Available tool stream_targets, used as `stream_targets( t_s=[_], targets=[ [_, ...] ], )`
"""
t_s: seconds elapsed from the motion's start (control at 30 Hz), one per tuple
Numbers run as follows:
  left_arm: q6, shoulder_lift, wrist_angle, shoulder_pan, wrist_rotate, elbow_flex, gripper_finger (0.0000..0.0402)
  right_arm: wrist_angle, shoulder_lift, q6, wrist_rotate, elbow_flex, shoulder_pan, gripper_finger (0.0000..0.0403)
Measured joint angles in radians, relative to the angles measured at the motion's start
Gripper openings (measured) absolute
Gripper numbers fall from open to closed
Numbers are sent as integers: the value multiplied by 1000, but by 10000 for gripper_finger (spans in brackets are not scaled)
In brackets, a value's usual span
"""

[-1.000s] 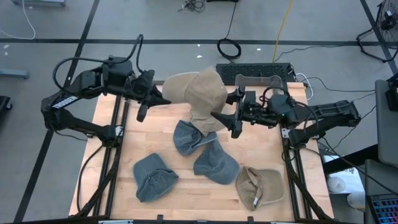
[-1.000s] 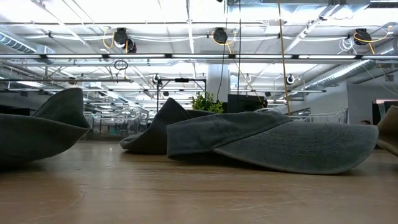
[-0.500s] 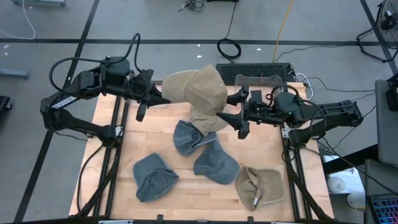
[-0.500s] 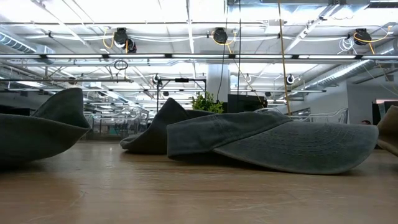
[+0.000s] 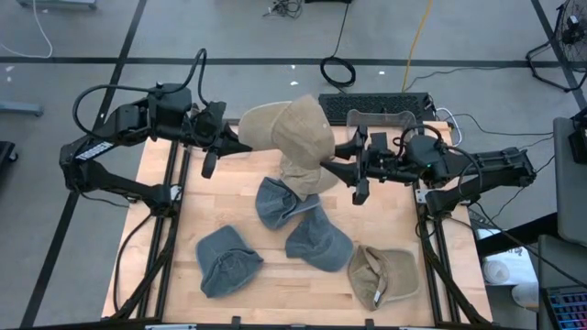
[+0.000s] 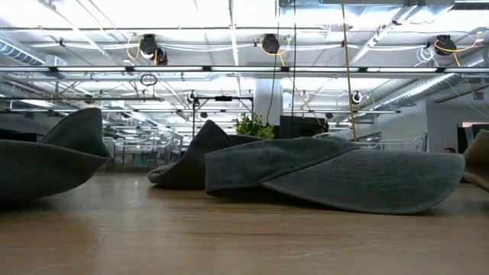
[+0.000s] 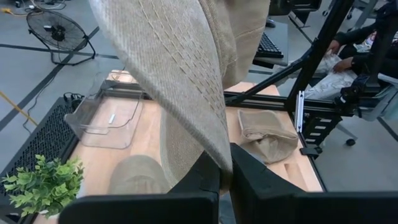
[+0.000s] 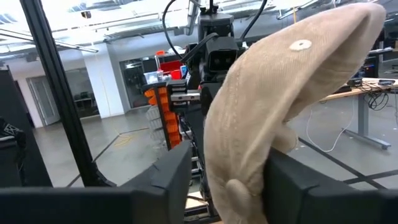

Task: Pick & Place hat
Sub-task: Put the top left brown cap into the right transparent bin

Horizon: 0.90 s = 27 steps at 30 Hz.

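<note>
The light wooden table (image 5: 183,220) carries the whole scene, with the two dark arms meeting above its far edge. Between them hangs the tan fabric cap (image 5: 292,137), lifted clear of the boards over the far middle of the table, its brim reaching toward the left arm and its crown drooping toward the right one.

The left gripper (image 5: 237,144) is clamped tight on the brim; the left wrist view shows the ribbed cloth rising straight out from between its closed fingers (image 7: 208,177). The right gripper (image 5: 330,170) sits at the opposite, lower end of the cap, and in the right wrist view its two fingers (image 8: 292,171) stand either side of the hanging crown (image 8: 273,106), narrowed around the cloth and apparently touching it, though a firm pinch cannot be confirmed. The cap's long axis therefore runs roughly from one gripper to the other, and the right arm is the nearer one to the crown, so a handover or a stretch between the arms looks like the step in hand.

Counted from above, six caps show: the lifted tan one, a second tan cap (image 5: 383,275) lying at the near right of the table, a third tan cap lying mid-table just below the lifted one, and three grey-blue caps (image 5: 316,240) lying in the middle and near left. One clear plastic tray (image 5: 381,121) sits at the far right edge.
</note>
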<state>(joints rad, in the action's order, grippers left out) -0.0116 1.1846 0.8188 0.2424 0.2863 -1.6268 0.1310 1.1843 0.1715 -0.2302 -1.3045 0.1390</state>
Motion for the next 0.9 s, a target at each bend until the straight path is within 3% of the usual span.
stream_targets(
  t_s=[0.27,0.37,0.67,0.9],
  targets=[
    [-18,0,0,0,0,0,9,1,-3,-34,10,0,0,16],
    [-33,0,-1,0,-2,0,14,32,-3,-42,47,0,0,11],
    [-108,0,-5,0,-41,0,97,67,-69,-131,73,-1,39,9],
    [-172,0,0,16,-207,0,157,-7,-153,-225,-82,-1,129,9]
  ],
)
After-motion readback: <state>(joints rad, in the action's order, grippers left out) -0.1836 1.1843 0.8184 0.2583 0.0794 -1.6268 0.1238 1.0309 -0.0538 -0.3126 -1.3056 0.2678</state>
